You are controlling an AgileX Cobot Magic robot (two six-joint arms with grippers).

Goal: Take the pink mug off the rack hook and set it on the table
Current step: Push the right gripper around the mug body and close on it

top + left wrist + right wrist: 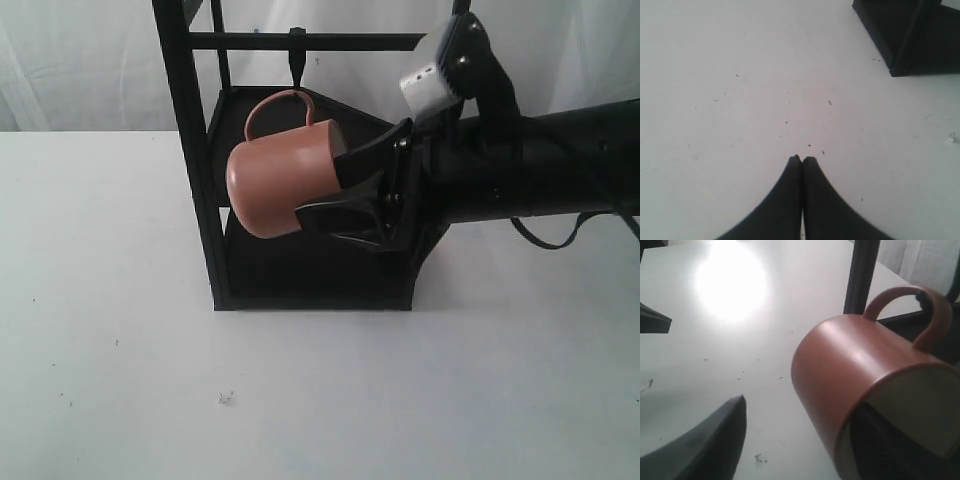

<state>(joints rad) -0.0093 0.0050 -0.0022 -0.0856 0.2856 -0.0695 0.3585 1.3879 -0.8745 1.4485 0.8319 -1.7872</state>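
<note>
The pink mug (275, 180) (850, 365) hangs in the air on its side in front of the black rack (197, 180), its mouth towards my right arm and its base tipped down. Its handle (280, 100) (900, 297) points up, just under the rack hook (297, 55) (925, 296); I cannot tell whether they touch. My right gripper (322, 190) (800, 405) straddles the mug's rim, one finger inside the mouth and the other outside with a visible gap, so it is open. My left gripper (801, 159) is shut and empty over the table (120, 300) (740, 100).
The rack's lower shelf (310, 270) lies below the mug, and its front post (862, 275) stands close beside it. A corner of the rack base (905, 45) shows in the left wrist view. A small crumb (226, 398) lies on the table in front.
</note>
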